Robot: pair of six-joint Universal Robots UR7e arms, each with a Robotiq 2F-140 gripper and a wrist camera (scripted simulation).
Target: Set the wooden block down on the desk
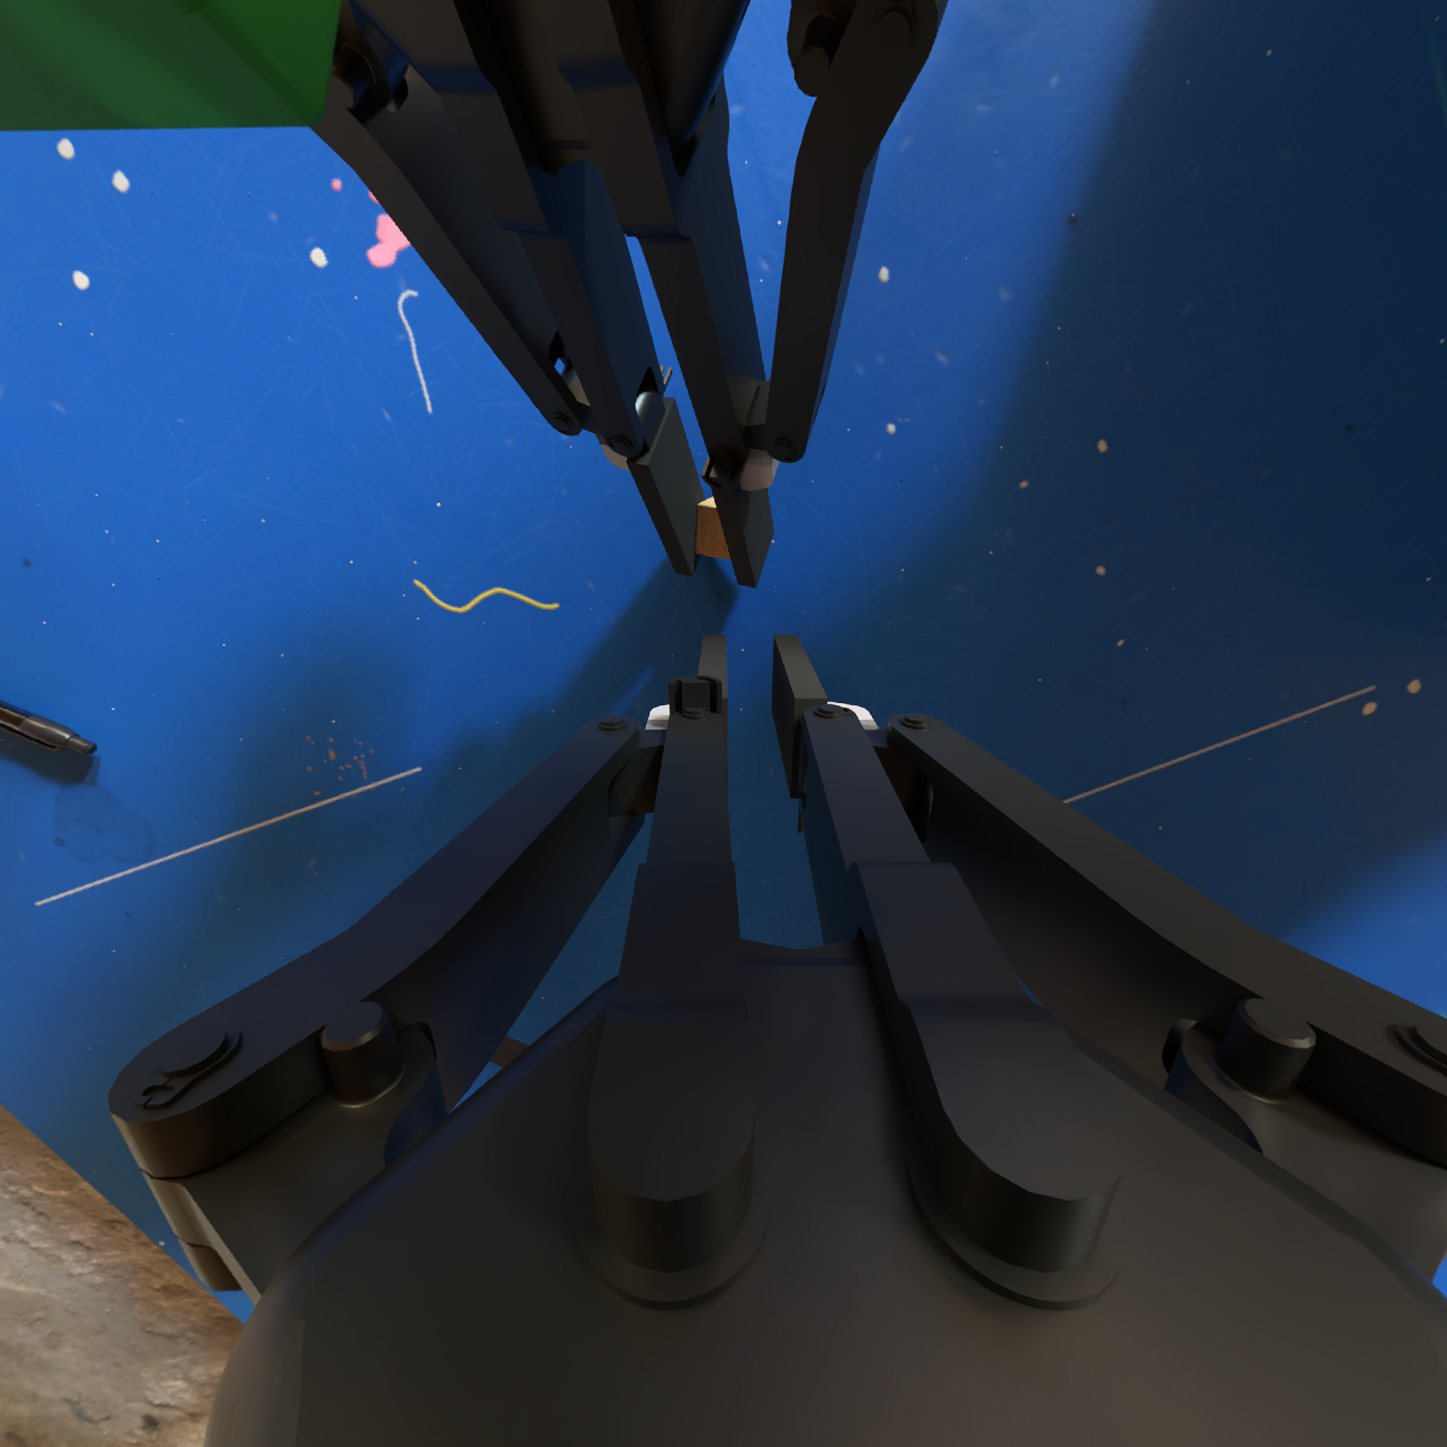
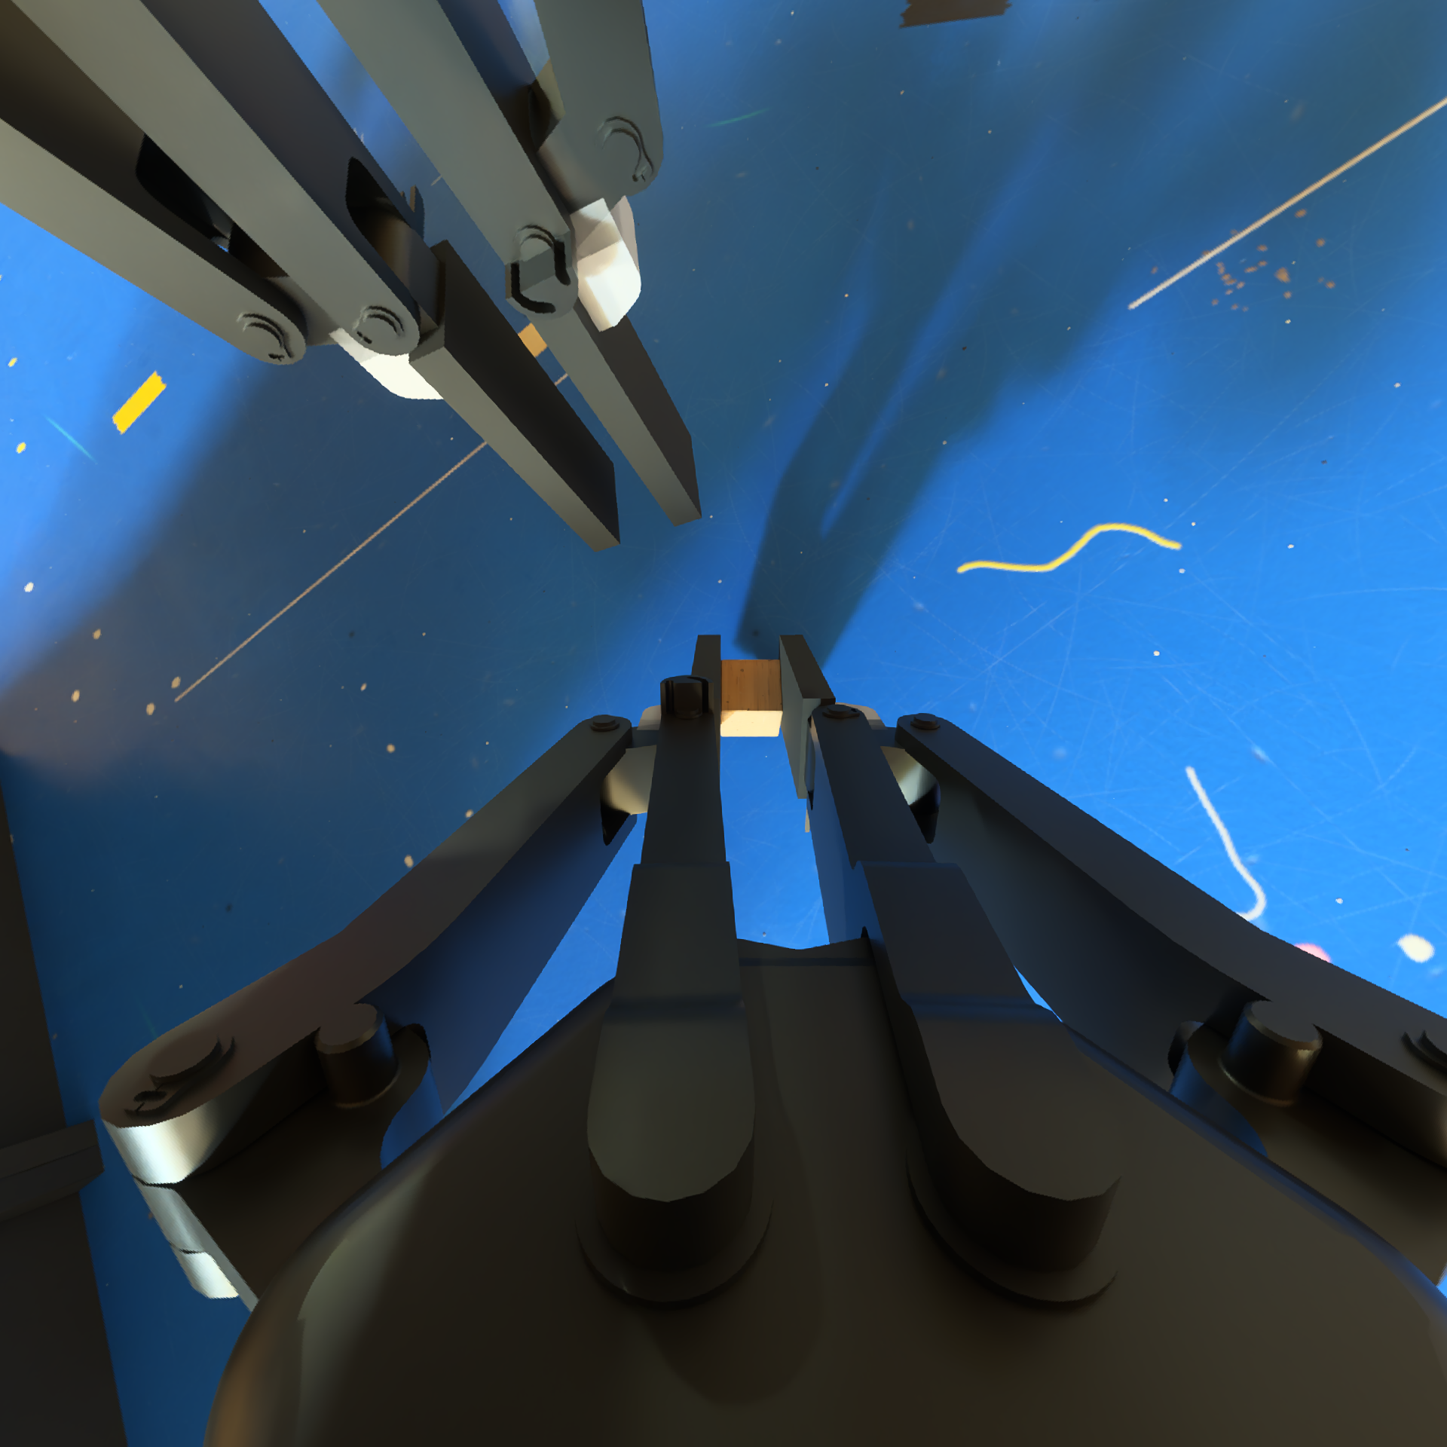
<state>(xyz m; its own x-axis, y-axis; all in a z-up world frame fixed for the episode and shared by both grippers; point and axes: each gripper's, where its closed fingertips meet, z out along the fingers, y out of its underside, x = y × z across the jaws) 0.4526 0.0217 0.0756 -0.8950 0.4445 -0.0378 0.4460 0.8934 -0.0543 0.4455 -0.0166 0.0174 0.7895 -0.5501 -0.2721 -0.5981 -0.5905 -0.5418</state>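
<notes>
The small wooden block point(image 2: 750, 689) sits clamped between the fingertips of my right gripper point(image 2: 750, 650), low over the blue desk point(image 2: 1018, 391); its shadow lies close beneath. In the left wrist view the block point(image 1: 711, 528) shows between the right gripper's point(image 1: 720, 571) fingers, coming in from the top. My left gripper point(image 1: 750, 650) is nearly shut with a narrow gap and holds nothing. It faces the right gripper tip to tip, a short way apart. It also shows in the right wrist view point(image 2: 650, 528) at the upper left.
The desk is scratched and flecked with paint, with a yellow squiggle point(image 1: 485, 599) beside the grippers. A green box point(image 1: 156, 63) stands at the far left. A dark pen point(image 1: 47, 736) lies at the left edge. Brown floor point(image 1: 78, 1292) shows past the desk's edge.
</notes>
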